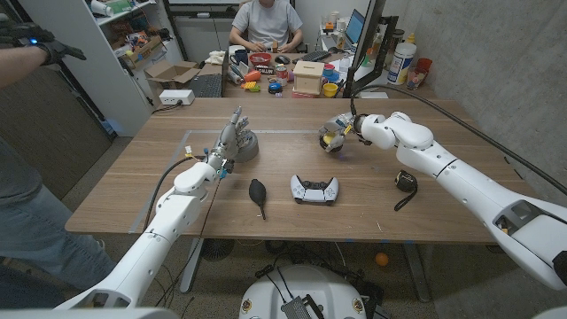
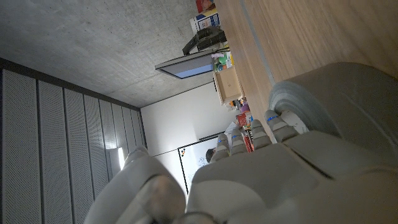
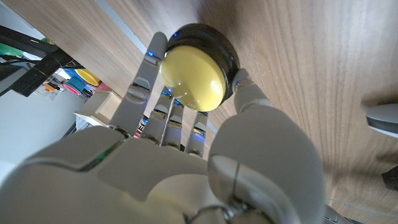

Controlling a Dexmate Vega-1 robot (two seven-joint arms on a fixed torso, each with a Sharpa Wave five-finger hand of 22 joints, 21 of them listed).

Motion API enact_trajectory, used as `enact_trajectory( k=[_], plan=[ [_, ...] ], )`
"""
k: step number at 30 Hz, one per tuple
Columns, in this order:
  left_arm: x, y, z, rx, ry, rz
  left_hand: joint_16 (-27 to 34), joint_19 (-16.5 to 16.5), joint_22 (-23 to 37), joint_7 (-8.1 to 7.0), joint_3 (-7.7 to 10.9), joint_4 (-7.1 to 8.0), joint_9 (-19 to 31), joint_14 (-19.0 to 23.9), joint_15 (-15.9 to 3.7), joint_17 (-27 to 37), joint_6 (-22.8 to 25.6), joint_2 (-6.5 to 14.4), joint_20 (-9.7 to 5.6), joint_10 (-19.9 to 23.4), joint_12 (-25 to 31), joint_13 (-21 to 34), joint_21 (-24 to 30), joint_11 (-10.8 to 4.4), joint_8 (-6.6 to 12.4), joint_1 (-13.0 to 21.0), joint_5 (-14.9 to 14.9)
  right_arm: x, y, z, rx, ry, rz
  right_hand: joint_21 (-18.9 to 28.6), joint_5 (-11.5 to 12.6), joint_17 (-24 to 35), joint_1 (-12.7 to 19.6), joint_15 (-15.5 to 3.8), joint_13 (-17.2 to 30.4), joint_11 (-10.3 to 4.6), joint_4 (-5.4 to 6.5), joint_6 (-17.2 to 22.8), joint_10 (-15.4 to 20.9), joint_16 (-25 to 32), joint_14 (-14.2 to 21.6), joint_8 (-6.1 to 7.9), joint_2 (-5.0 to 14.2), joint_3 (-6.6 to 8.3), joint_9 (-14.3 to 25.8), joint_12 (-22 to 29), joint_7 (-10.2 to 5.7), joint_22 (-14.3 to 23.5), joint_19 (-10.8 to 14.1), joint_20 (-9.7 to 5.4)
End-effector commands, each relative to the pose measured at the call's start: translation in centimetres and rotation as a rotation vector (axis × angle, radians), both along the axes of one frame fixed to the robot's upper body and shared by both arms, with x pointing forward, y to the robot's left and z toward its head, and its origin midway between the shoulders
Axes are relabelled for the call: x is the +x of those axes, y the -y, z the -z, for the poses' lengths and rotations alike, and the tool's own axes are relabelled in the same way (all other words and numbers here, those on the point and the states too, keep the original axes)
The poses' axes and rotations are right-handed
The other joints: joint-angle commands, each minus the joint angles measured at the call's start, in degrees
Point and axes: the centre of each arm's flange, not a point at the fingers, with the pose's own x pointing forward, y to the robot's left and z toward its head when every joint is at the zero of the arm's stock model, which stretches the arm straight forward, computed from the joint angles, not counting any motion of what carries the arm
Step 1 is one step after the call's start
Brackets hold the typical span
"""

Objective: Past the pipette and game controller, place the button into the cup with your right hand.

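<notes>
You see a matt brown wooden table (image 1: 372, 190) with fine, smooth grain. Your right hand (image 3: 186, 118), in smooth pale grey plastic, grips the round button (image 3: 191, 76), whose yellow dome looks glossy against its shiny black plastic rim. The squat grey cup (image 1: 246, 147) looks matt. The white-and-black game controller (image 1: 314, 188) reads as smooth plastic, and the black bulb pipette (image 1: 258, 194) looks dull and rubbery.

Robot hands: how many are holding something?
1. The right hand grips the yellow button at the table's far side; the left hand is open beside the grey cup.
</notes>
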Motion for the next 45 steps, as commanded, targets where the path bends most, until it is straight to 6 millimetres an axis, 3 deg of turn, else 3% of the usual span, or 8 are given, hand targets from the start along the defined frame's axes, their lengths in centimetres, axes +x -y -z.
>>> enact_trajectory(
  k=[1,25,45],
  plan=[
    [-0.9,0.4,-1.7,0.024,0.035,0.000,0.32,-0.10,0.15,0.07,-0.22,0.12,0.26,0.24,0.56,0.30,0.42,0.31,0.08,0.15,0.06,0.12,0.09,0.06,0.27,0.20,0.39,-1.6,0.3,-1.8,0.011,0.051,0.017,-0.10,0.27,0.31,2.91,-0.11,0.28,-0.02,0.30,0.17,0.71,0.00,0.78,0.24,3.13,0.70,0.15,0.13,-0.07,0.17,-0.19,0.16],
    [-1.4,0.6,-2.1,0.044,0.040,-0.003,0.21,-0.03,0.15,0.05,-0.50,0.15,0.27,0.19,0.60,0.32,0.52,0.45,0.09,0.26,0.06,0.13,-0.14,0.00,0.22,0.43,0.47,-3.7,2.3,-5.1,0.034,0.125,0.070,-0.85,0.36,0.40,2.92,-0.70,0.21,-0.36,0.69,0.28,1.16,-0.39,0.83,0.18,3.38,0.77,0.46,-0.03,-0.30,0.25,-0.79,0.62],
    [-2.7,0.0,-3.2,0.061,0.066,-0.032,0.18,-0.04,0.15,0.06,-0.73,0.16,0.27,0.26,0.60,0.34,0.68,0.56,0.08,0.53,0.13,0.13,-0.33,0.07,0.23,0.62,0.52,-4.9,6.2,-7.2,0.073,0.180,0.185,-1.55,0.49,0.46,3.41,-1.01,0.16,-0.66,0.71,0.75,1.31,-0.69,0.86,0.26,3.89,1.11,0.72,-0.29,-0.45,0.32,-1.45,0.87]
  ],
)
